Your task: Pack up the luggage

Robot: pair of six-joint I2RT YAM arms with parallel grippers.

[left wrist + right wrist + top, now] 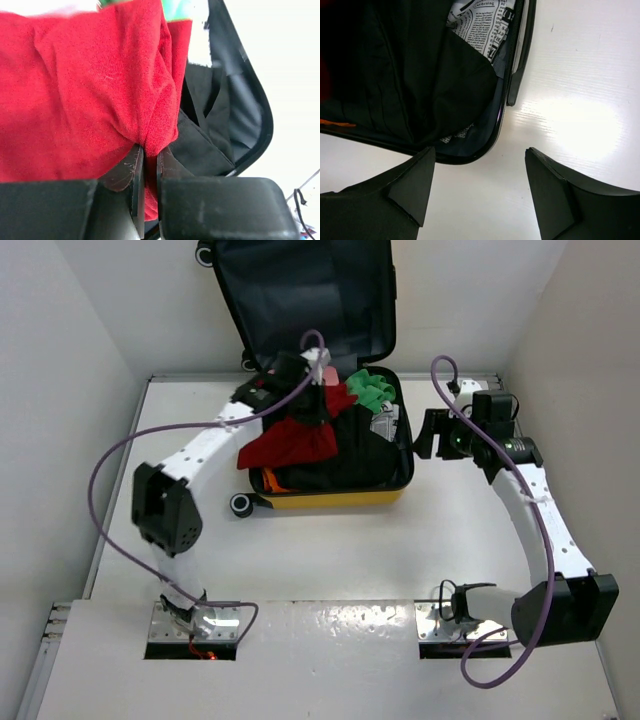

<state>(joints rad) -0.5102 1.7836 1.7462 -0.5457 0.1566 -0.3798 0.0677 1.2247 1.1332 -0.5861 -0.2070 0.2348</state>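
White worktop, white walls on 3 sides. Suitcase at far centre, lying open: yellow shell down, lid propped upright vs far wall, so inside reachable from above by both arms. Already inside: black garment across most of the base, green cloth at far right, newsprint-pattern piece tucked along right rim.

Left hand closed tight on a fold of red cloth, pinched at one spot w/ the rest hanging & draping. Held over left half of case, part of cloth seemingly spilling past left rim. Prob. lifted to bring loose end back inside rather than drag it. Pinch thin & near edge of fold, so could slip under a hard pull.

Right hand open, gripping nothing, just right of case by its right rim, well above worktop. Likely kept clear of left arm's reach, or ready to steady shell / tuck right side; can't tell which.

Task approx. mid-way: several items in, red one not settled, lid not shut.
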